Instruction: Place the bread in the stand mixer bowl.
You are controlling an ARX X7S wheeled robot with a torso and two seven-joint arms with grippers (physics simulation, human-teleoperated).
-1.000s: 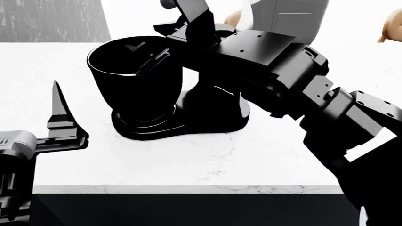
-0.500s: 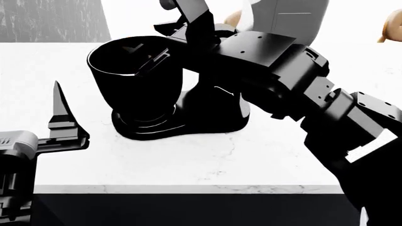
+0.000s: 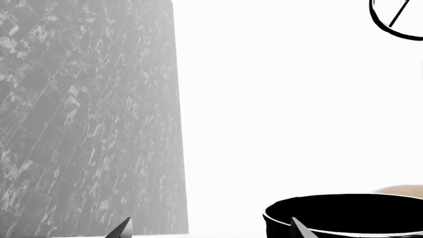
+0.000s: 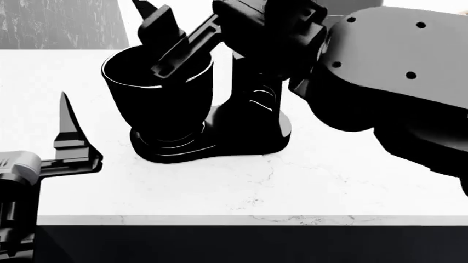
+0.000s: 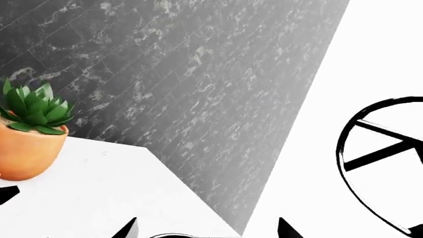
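White marble desk (image 4: 219, 186), grey tiled wall behind. Stand mixer bowl (image 4: 157, 93) on mixer base (image 4: 249, 131), mid-desk. Right gripper (image 4: 157, 41) over bowl rim, jaws apart, nothing seen between tips. Left gripper (image 4: 69, 131) idle beside bowl, jaws apart. Bread not visible; possibly already in bowl. Step: release or just after. Next: lift right arm clear, confirm loaf inside.
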